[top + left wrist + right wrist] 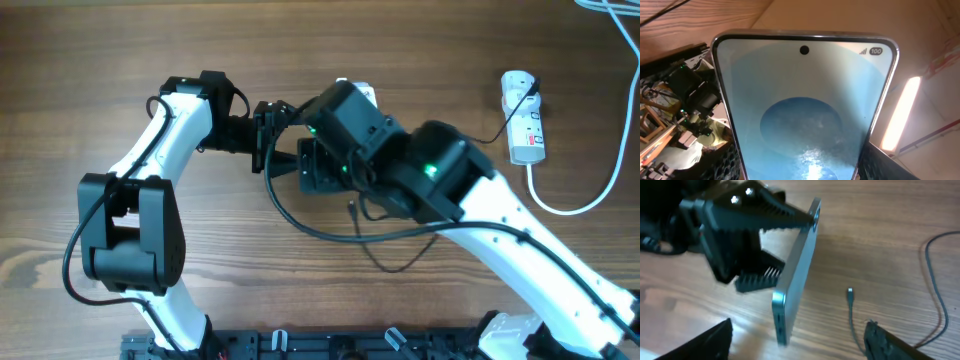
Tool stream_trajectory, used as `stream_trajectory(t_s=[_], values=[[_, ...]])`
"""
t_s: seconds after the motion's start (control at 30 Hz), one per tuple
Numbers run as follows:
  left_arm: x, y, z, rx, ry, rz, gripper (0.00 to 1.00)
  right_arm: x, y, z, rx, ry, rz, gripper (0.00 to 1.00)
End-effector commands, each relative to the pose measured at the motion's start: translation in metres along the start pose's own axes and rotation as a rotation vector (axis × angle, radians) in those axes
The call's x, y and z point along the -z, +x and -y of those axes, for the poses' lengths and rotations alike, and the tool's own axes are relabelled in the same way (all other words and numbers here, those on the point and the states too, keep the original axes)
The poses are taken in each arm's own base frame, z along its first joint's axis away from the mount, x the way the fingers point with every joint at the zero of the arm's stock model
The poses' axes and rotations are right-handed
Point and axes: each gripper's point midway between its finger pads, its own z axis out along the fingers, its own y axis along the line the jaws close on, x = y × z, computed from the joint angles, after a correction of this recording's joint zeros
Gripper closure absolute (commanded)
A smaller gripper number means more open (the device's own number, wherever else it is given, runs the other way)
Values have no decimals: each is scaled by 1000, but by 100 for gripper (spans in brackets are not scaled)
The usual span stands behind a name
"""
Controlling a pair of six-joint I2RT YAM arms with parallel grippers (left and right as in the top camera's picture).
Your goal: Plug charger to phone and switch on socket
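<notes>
The phone [805,100], its cyan-blue screen lit, is held off the table with my left gripper [797,160] shut on its long sides. In the right wrist view the phone [797,270] stands edge-on, its lower short edge pointing at the camera. My right gripper [800,327] is open, one finger on each side of that edge and touching nothing. The charger's plug tip [850,294] lies loose on the wood just right of the phone. Its thin black cable [330,235] loops under my right arm. The socket [525,118] lies at the far right with a black plug in it.
A thick white cable [590,200] trails from the socket toward the right edge and the top corner. My right arm [440,170] covers the middle of the table and hides the phone from above. The left arm [150,160] reaches in from the left.
</notes>
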Motion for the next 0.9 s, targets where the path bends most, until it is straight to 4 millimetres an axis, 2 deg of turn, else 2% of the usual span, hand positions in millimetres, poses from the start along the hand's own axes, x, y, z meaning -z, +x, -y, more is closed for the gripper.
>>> stream_trajectory(t_s=[0.0, 0.17, 0.33, 0.57, 0.67, 0.73, 0.87], values=[[2, 16, 19, -38, 46, -24, 45, -8, -13, -1, -48, 57, 63, 18], [2, 16, 19, 8, 46, -25, 45, -20, -11, -3, -44, 82, 56, 31], [2, 16, 19, 18, 46, -25, 45, -30, -10, -4, -59, 96, 42, 39], [2, 16, 19, 58, 45, -26, 45, -31, -17, -1, -65, 119, 83, 58], [2, 16, 19, 59, 45, -26, 45, -32, -18, -1, -57, 126, 86, 60], [2, 16, 19, 58, 45, -26, 45, -32, -19, -2, -58, 122, 90, 69], [2, 16, 19, 60, 45, -26, 45, -32, -20, -3, -60, 118, 94, 71]])
